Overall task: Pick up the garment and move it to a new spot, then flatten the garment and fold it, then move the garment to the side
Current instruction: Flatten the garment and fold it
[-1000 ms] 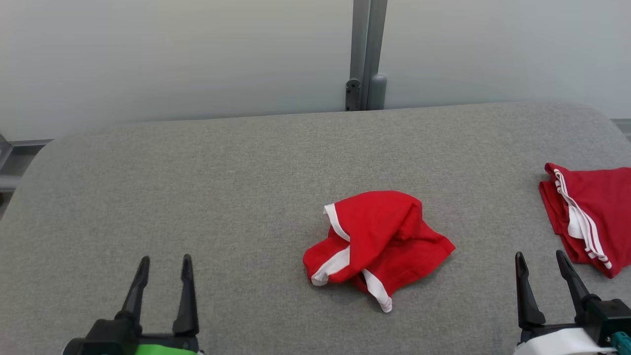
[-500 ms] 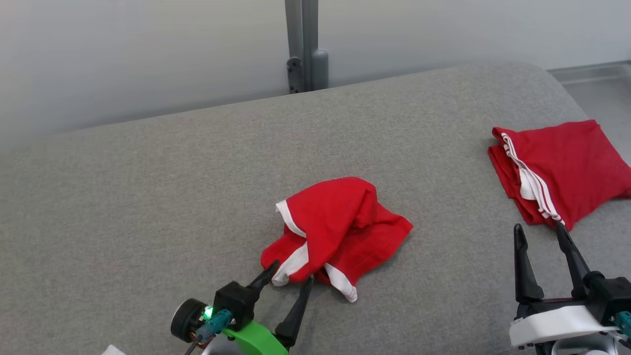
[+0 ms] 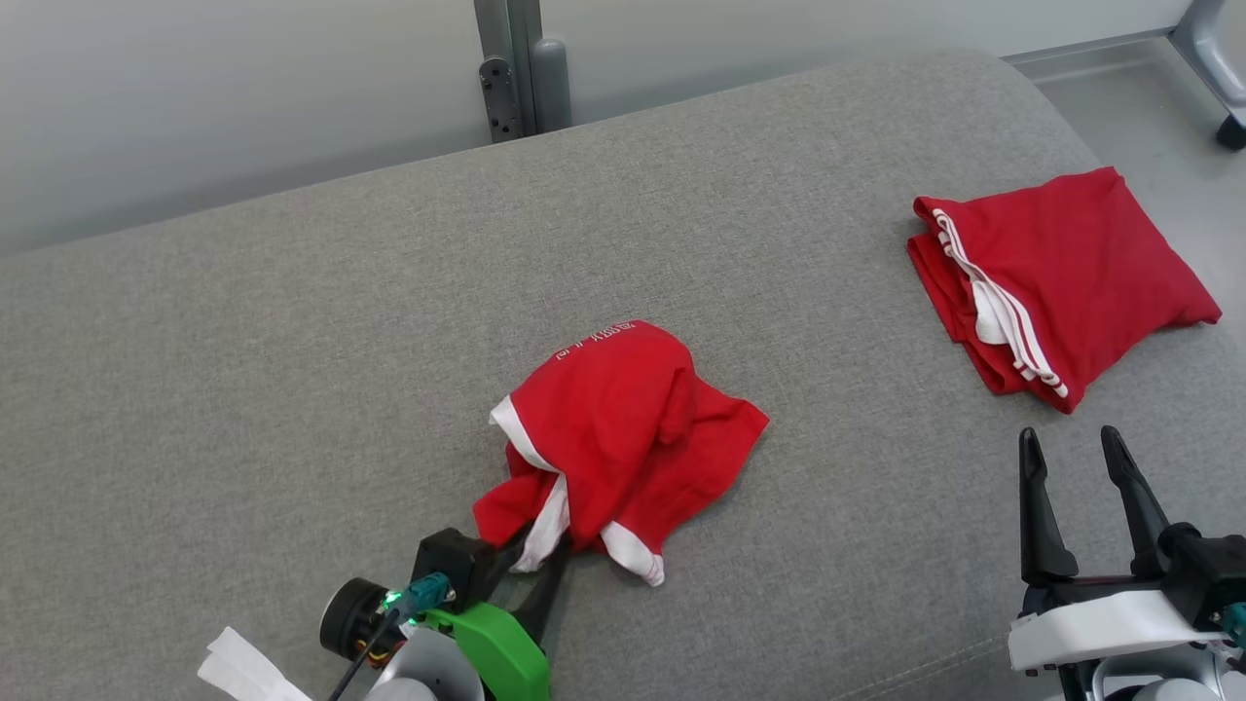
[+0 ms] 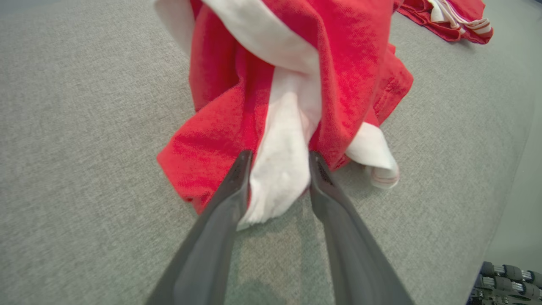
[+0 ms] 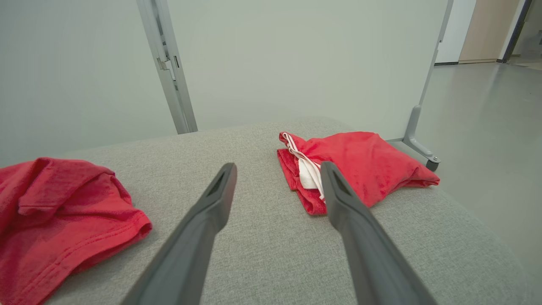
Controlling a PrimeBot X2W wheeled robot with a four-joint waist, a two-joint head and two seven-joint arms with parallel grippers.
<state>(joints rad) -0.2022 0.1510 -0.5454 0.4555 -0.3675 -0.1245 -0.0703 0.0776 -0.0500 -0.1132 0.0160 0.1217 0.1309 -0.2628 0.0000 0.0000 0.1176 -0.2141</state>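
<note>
The crumpled red garment [image 3: 623,428] with white trim lies mid-surface; it is also in the left wrist view [image 4: 347,63] and the right wrist view [image 5: 55,203]. My left gripper [image 3: 540,555] is at its near edge. Seen from the left wrist, this gripper [image 4: 279,159] straddles a white fold of the trim. The cloth touches both fingers, and the jaws are still well apart. My right gripper [image 3: 1069,438] hovers open and empty at the lower right, fingers [image 5: 211,212] spread over bare fabric.
A second red garment [image 3: 1061,263], folded with white stripes, lies near the grey padded surface's [image 3: 243,341] far right edge. A grey post [image 3: 516,68] stands behind. Bare floor and a wheeled frame leg [image 3: 1217,58] are beyond the right edge.
The head camera has turned, shifting the whole picture. My left gripper has reached forward to the garment's near edge and its jaws have narrowed around the white trim. The right gripper stays open.
</note>
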